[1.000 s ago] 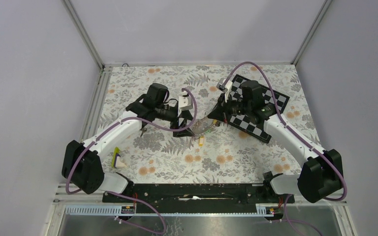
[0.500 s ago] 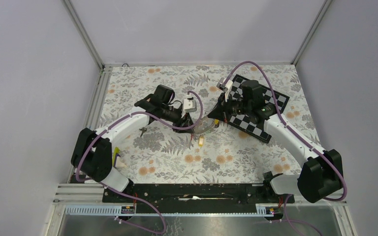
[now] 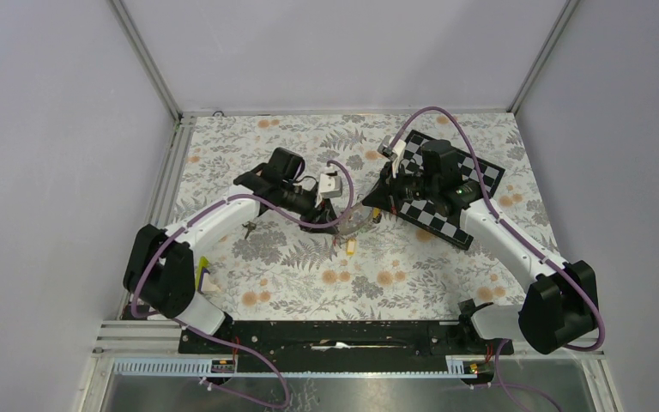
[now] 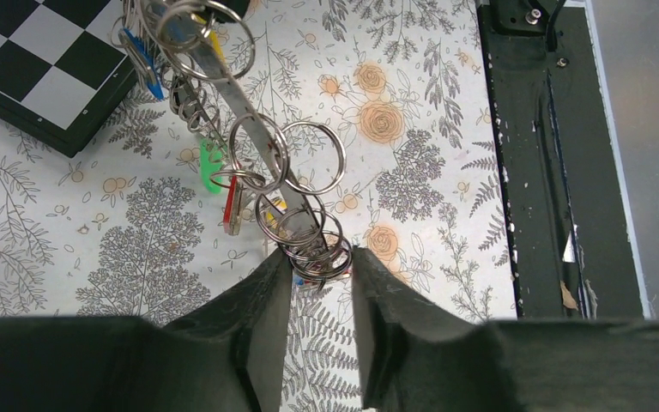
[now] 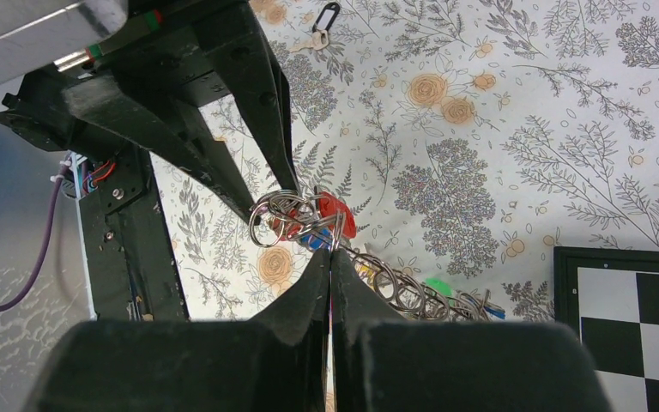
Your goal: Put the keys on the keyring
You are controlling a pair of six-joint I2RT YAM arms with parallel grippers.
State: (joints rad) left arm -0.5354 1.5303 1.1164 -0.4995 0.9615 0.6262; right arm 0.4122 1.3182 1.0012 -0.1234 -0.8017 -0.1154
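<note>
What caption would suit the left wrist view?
Left gripper straddles the keyring, strung with split rings and coloured keys.

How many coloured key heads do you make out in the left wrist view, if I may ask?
4: the blue key and yellow key near the top, the green key and red key midway along the keyring; others may hide behind the rings.

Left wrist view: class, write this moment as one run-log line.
left hand astride keyring end, grip unclear | right hand shut on keyring | keys hanging from keyring
</note>
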